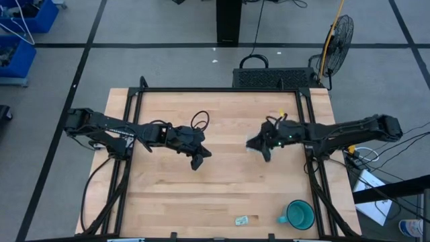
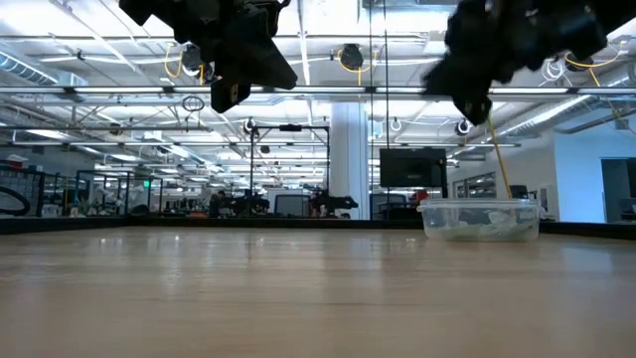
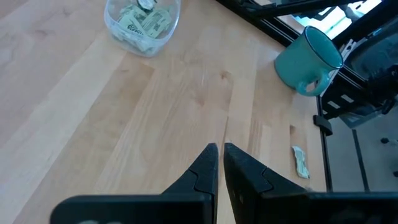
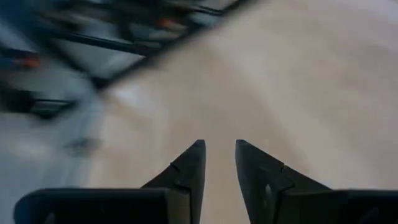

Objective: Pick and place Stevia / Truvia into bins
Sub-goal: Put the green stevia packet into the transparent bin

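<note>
- Our left gripper [image 3: 220,163], nearly closed and empty, hovers between picks; one sachet [image 3: 301,161] lies ahead, beside the mug [image 3: 308,60].
- Next: reach it, carry to tub [image 3: 142,25].
- Right gripper [image 4: 219,163], slightly apart, moves.

A large open lab or industrial workspace. The low view looks past the wooden table [image 1: 222,181] into a long hall with exposed ceiling beams [image 2: 318,91], rows of strip lights, a dark monitor [image 2: 412,167] and benches; a standing fan [image 1: 338,37] sits on grey carpet.
</note>
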Controlling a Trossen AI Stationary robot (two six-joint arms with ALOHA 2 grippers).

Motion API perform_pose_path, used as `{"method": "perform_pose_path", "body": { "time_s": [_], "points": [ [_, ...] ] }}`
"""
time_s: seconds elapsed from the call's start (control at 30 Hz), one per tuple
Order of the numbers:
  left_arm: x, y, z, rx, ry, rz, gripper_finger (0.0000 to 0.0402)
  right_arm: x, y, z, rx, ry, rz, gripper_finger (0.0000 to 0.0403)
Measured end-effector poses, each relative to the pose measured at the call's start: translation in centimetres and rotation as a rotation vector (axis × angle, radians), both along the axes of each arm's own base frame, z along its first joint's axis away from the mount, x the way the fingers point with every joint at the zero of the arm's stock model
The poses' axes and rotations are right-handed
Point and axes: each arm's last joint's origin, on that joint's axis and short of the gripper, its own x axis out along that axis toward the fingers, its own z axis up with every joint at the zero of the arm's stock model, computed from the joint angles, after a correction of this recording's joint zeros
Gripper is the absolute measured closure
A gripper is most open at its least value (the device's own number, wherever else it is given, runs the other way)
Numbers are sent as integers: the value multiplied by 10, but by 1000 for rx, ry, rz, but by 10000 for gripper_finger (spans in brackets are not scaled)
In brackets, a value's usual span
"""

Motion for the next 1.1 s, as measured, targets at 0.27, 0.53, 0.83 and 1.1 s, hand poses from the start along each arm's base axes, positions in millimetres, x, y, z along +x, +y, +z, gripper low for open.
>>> {"method": "perform_pose_path", "body": {
  "time_s": [0.27, 0.53, 0.83, 1.1],
  "points": [
    [0, 1, 0, 7, 3, 0, 371, 8, 58, 4, 93, -107, 288, 308],
    [0, 6, -1, 2, 8, 22, 371, 17, 104, -11, -3, -45, 496, 258],
    [0, 12, -1, -41, 13, 77, 371, 36, 126, -37, -450, -38, 749, 225],
    [0, 11, -1, -77, 18, 113, 371, 54, 160, -54, -430, -151, 964, 222]
  ]
}}
